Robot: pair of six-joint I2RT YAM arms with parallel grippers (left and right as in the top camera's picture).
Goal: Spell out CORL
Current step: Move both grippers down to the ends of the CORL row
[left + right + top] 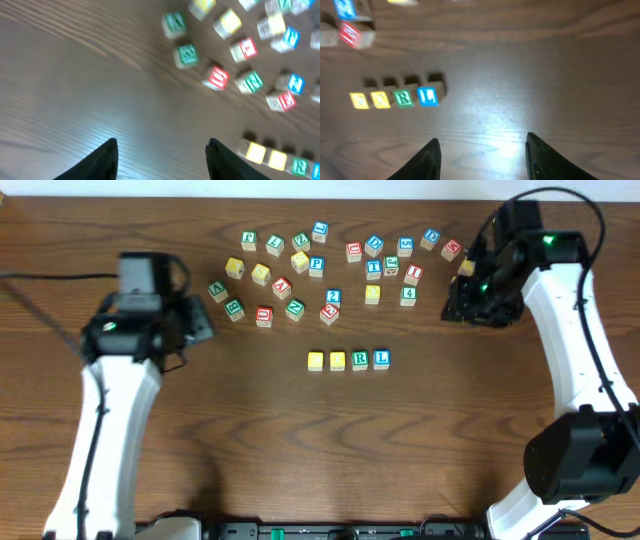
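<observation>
A dark, wood-grained worktop (200, 460) fills the overhead view. Two white arms are set at its sides, the left arm (110, 410) and the right arm (575, 350), both well apart from the middle. The left fingers (102, 160) are seen apart with only bare wood between them. The right fingers (427, 160) are likewise apart, and nothing is held.

A scatter of loose cubes (316, 266) is spread across the far half. Nearer, in the middle, the row of four cubes (349, 360) is laid side by side, slightly spaced and clear of the scatter, though the nearest loose cube (329, 311) is not far off.

The word is judged nearly or fully laid out, yet trouble can be foreseen. Because the gaps in the row are small, one cube cannot be turned or nudged far without its neighbours being pushed askew. A low pass by either arm could sweep the line apart or drag a loose cube into it.

The first yellow cube (316, 360) and the second yellow cube (338, 360) are shown with yellow tops, and pale letters can be seen on them from above. The green R (360, 360) and the blue L (381, 359) are clearly printed on green and blue faces.
</observation>
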